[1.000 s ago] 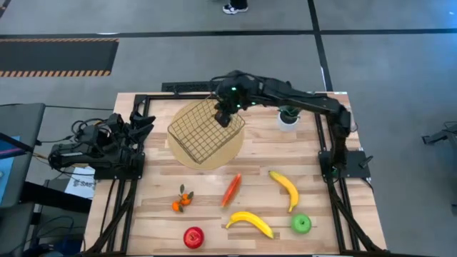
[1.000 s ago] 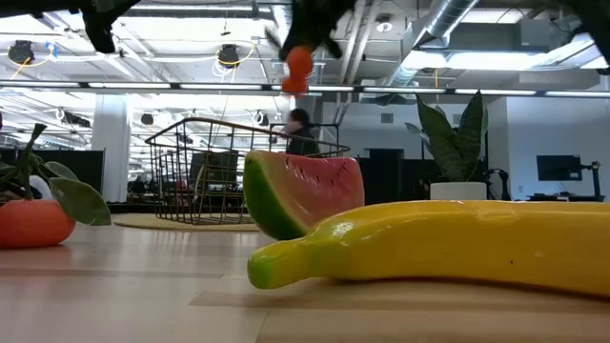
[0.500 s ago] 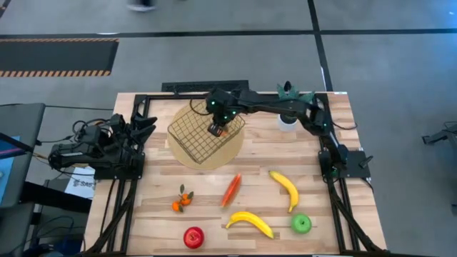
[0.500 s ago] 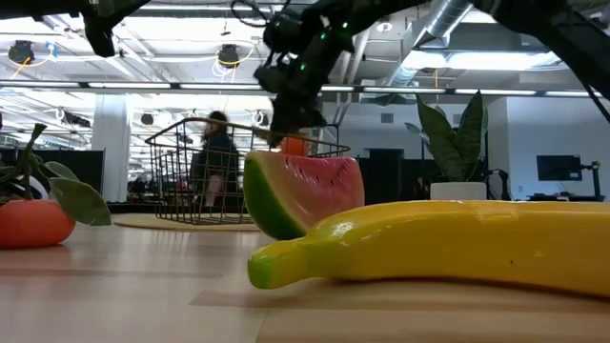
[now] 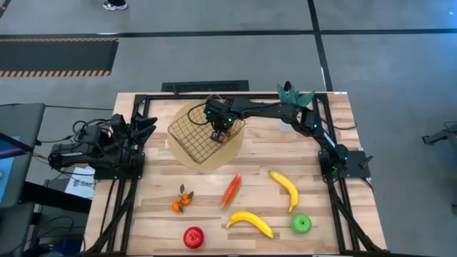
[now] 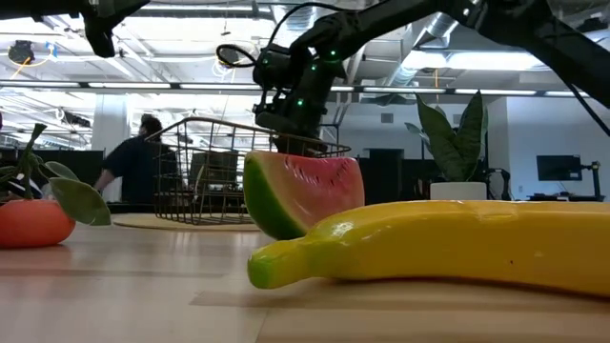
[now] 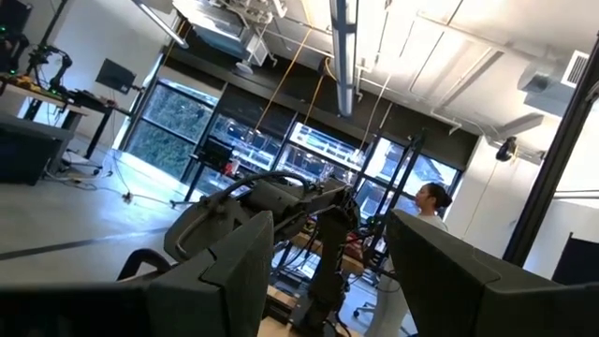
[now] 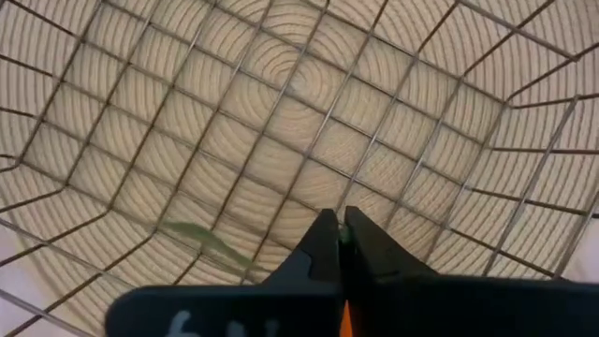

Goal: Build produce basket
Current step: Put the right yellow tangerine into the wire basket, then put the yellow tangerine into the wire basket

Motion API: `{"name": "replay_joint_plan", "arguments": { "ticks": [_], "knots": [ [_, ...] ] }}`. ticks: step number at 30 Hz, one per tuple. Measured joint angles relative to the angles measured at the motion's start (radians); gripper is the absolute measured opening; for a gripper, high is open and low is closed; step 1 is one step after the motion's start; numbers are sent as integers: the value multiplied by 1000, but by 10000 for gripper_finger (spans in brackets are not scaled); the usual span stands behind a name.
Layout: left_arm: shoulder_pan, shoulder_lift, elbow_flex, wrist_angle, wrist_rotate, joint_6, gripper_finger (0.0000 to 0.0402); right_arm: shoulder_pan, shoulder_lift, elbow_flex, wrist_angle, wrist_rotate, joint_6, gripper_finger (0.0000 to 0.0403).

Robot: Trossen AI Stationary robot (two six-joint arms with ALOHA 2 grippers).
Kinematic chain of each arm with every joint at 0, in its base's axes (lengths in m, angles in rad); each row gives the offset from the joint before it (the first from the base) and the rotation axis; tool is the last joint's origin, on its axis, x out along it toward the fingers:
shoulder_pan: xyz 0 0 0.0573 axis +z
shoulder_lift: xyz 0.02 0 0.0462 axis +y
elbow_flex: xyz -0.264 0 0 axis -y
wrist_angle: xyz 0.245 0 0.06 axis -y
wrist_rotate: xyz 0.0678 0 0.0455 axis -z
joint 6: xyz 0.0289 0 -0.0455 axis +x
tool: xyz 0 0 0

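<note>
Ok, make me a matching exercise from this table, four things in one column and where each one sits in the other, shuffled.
Column one:
1. red apple
2. green apple
3. basket
4. right end effector

Column two:
A. on the round tan mat
B. front edge of the table, left of the bananas
C. lowered inside the basket
D. front right, beside a banana

Pairs: 1-B, 2-D, 3-A, 4-C
</note>
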Motion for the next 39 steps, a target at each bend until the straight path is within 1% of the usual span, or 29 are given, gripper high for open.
{"name": "replay_joint_plan", "arguments": {
  "ticks": [3, 6, 12, 16, 19, 22, 28, 30, 31, 32, 34, 36, 39],
  "knots": [
    [0, 0, 0, -6, 0, 0, 196, 0, -7, 0, -3, -5, -6, 43],
    [0, 0, 0, -7, 0, 0, 196, 0, -8, 0, -16, -6, -6, 58],
    [0, 0, 0, -7, 0, 0, 196, 12, -8, 0, -23, -7, -5, 65],
    [0, 0, 0, -7, 1, -7, 196, 14, -9, 41, -72, -10, 1, 71],
    [0, 0, 0, -7, 3, -19, 196, 11, -10, 73, -110, -7, 1, 90],
    [0, 0, 0, -7, 3, -23, 196, 12, -10, 122, -141, 27, 2, 119],
    [0, 0, 0, -16, 3, -23, 196, 21, -11, 255, -286, 34, -4, 194],
    [0, 0, 0, -20, 3, -23, 196, 26, -11, 312, -369, 35, 10, 213],
    [0, 0, 0, -24, 2, -23, 196, 32, -23, 311, -382, 37, 24, 220],
    [0, 0, 0, -27, 3, -23, 196, 37, -50, 286, -388, 36, 42, 226],
    [0, 0, 0, -52, 7, -23, 196, 52, -84, 282, -465, 22, 90, 233],
    [0, 0, 0, -92, 16, -24, 196, 69, -124, 284, -546, 21, 165, 234],
    [0, 11, 0, -121, 27, -65, 196, 100, -178, 284, -650, 18, 229, 232]
  ]
}}
